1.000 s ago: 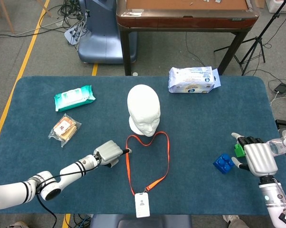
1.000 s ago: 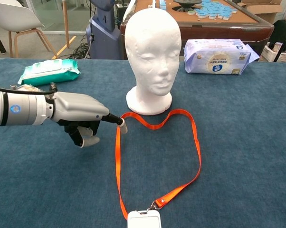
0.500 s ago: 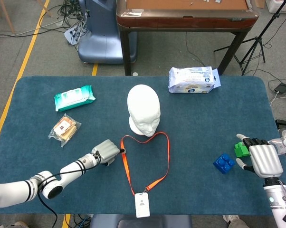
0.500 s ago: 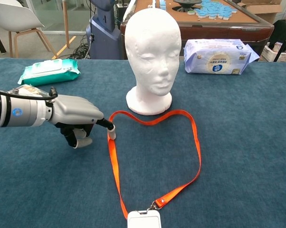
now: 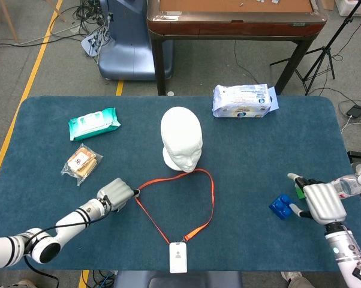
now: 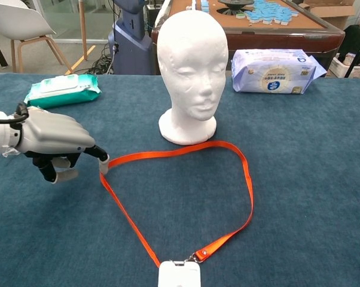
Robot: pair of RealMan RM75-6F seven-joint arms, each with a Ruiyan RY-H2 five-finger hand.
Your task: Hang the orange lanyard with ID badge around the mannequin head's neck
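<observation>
The left robot hand (image 6: 51, 139) has dragged the orange lanyard (image 6: 168, 197) leftward, fingertip hooked in its loop, fingers curled. The loop lies on the surface before the mannequin head (image 6: 189, 72). Right robot hand (image 5: 321, 201) moves empty, fingers apart. No writing is legible.
</observation>
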